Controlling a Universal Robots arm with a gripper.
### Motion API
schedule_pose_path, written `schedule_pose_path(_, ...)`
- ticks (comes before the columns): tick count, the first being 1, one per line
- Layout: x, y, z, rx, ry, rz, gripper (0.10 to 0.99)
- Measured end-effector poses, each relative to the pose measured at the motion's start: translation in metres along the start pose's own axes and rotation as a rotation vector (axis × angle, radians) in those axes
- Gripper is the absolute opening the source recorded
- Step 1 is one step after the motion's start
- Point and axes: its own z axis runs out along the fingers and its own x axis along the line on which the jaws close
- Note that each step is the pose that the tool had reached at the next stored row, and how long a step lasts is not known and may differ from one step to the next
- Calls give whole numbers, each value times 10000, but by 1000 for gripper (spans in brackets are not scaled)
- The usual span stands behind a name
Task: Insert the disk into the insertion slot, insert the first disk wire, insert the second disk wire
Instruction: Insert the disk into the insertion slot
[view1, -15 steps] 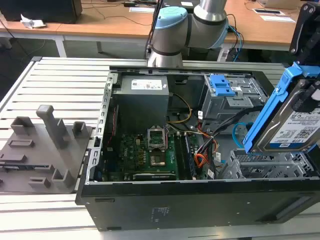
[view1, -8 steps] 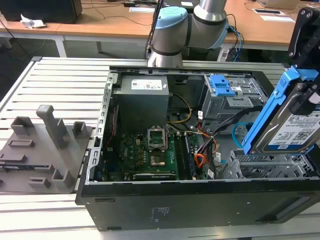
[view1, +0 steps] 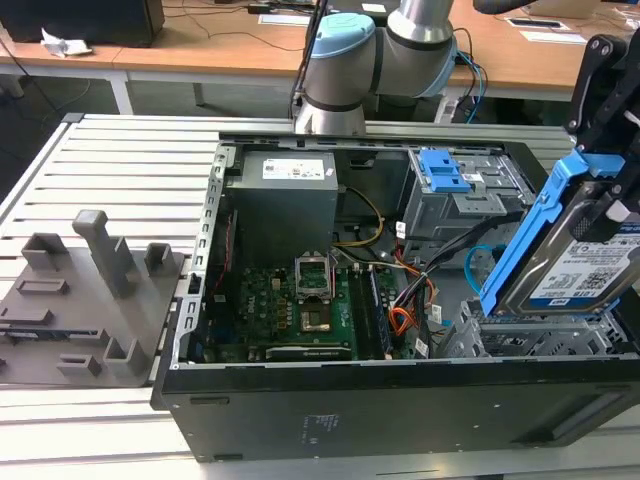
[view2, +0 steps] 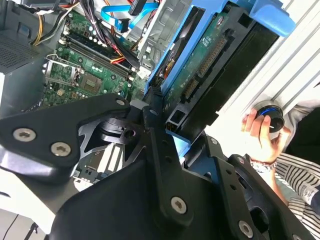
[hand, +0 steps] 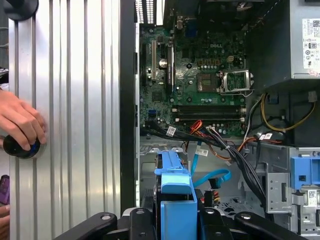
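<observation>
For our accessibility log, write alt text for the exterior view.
A black claw holds a silver hard drive in a bright blue plastic carrier, tilted, above the silver perforated drive cage inside an open black computer case.

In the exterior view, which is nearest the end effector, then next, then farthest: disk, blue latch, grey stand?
1. The disk: gripped by the end effector.
2. The blue latch: on the grey cage inside the case.
3. The grey stand: outside the case, the exterior view's left.
</observation>
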Motion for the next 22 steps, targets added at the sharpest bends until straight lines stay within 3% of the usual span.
schedule_pose_path(2, 0, 0, 13, 0, 1, 0, 365)
schedule_pose_path(8, -56, -49, 180, -4, -1, 0, 365)
schedule_pose_path(14, -155, -89, 241, -4, -1, 0, 365)
schedule_pose_path(22, -175, -111, 358, -4, -1, 0, 365)
